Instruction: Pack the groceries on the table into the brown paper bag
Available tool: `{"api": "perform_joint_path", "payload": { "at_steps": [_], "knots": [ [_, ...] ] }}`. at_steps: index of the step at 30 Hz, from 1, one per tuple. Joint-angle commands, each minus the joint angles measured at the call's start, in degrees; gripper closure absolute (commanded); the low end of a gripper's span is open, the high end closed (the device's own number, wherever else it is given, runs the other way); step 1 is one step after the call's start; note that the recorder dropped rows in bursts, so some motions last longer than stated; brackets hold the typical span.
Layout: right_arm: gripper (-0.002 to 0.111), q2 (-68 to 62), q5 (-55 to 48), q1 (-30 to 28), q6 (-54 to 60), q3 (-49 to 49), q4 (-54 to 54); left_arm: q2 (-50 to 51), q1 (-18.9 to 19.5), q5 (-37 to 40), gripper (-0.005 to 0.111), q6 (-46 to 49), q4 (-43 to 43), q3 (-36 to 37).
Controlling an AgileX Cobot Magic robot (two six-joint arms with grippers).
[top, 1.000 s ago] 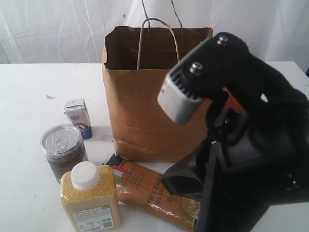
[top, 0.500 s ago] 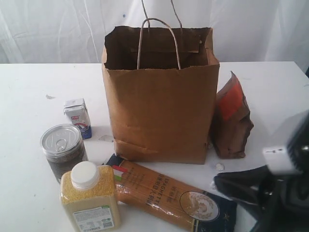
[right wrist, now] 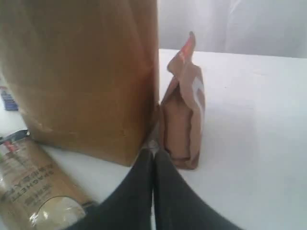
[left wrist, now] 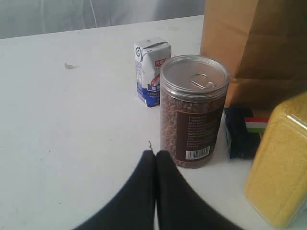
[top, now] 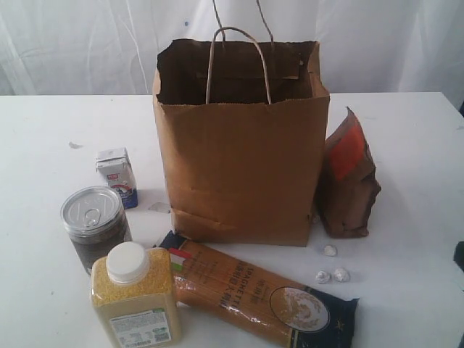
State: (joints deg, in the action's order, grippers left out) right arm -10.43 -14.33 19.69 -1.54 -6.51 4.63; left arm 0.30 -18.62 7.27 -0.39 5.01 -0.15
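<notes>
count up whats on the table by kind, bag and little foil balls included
brown paper bag: 1
milk carton: 1
pull-tab tin: 1
yellow-grain bottle: 1
spaghetti pack: 1
brown-orange pouch: 1
foil-wrapped balls: 3
total: 9
</notes>
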Motion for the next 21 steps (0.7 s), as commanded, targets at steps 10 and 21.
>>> {"api": "perform_joint_path", "payload": {
  "at_steps": [10, 21],
  "knots": [
    [0.108, 10.43, -5.99, -8.45, -0.17, 6.51, -0.63, -0.30, 0.16, -0.03, 0.107, 0.39, 0.42, 0.15],
    [0.108, 10.43, -6.18, -8.85, -0.17, 6.51, -0.16, -0.30, 0.16, -0.03, 0.107, 0.39, 0.42, 0.15]
  ]
}}
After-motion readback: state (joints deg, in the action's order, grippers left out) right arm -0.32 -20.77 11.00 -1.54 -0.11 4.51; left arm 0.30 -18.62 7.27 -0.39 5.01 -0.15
